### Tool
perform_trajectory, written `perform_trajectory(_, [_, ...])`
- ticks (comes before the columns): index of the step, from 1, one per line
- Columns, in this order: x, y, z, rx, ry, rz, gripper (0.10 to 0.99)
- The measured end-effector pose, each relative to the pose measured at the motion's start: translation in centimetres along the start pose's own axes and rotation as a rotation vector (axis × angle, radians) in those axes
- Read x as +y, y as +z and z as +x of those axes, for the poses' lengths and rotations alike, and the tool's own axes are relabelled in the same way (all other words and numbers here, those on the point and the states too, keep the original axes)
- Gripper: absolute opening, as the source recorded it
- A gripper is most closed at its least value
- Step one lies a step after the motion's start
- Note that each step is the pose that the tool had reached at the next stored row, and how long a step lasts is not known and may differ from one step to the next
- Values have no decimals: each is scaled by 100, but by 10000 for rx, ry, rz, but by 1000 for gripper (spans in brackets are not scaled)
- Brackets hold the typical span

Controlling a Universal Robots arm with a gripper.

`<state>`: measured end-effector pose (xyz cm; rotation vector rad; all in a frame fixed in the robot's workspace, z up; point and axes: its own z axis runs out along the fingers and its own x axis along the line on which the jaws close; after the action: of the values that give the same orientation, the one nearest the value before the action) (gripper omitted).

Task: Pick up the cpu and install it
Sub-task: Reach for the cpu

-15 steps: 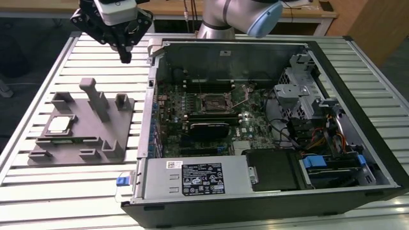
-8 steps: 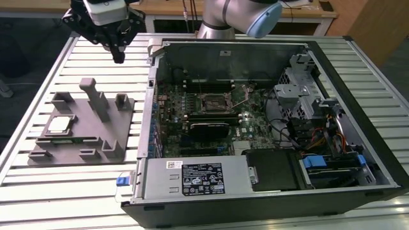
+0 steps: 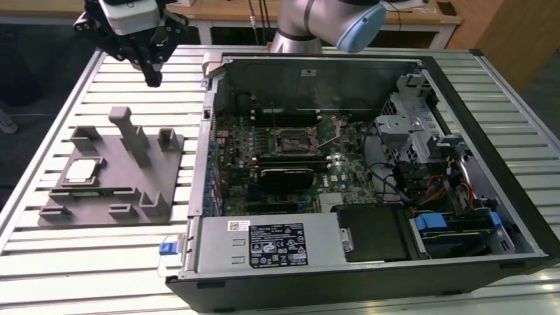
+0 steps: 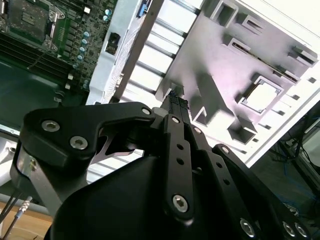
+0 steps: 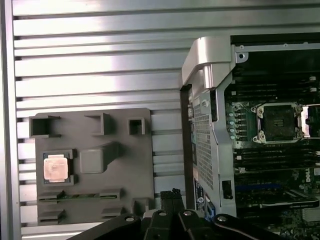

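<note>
The cpu (image 3: 81, 170) lies flat with its silver top up in a square pocket of the grey fixture tray (image 3: 131, 197), at the exterior view's left. It also shows in both wrist views (image 5: 55, 167) (image 4: 261, 96). My gripper (image 3: 153, 80) hangs high above the slatted table, between the tray and the computer case and well apart from the cpu. Its black fingers (image 5: 170, 195) are pressed together with nothing between them, as the second wrist view's fingertips (image 4: 175, 102) confirm. The motherboard socket (image 3: 293, 139) sits with its frame uncovered inside the computer case, and appears again in the first wrist view (image 5: 278, 122).
The open computer case (image 3: 490, 72) fills the middle and right of the exterior view, with drive bays, cables and a power supply (image 3: 262, 243) inside. Tall posts (image 3: 131, 134) rise from the tray beside the cpu. Bare slatted table (image 3: 114, 262) surrounds the tray.
</note>
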<state>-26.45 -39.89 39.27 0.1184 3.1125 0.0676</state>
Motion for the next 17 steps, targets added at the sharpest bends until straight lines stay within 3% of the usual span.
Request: perform_trajectory(17, [-19,25,236,0,0,-1,106])
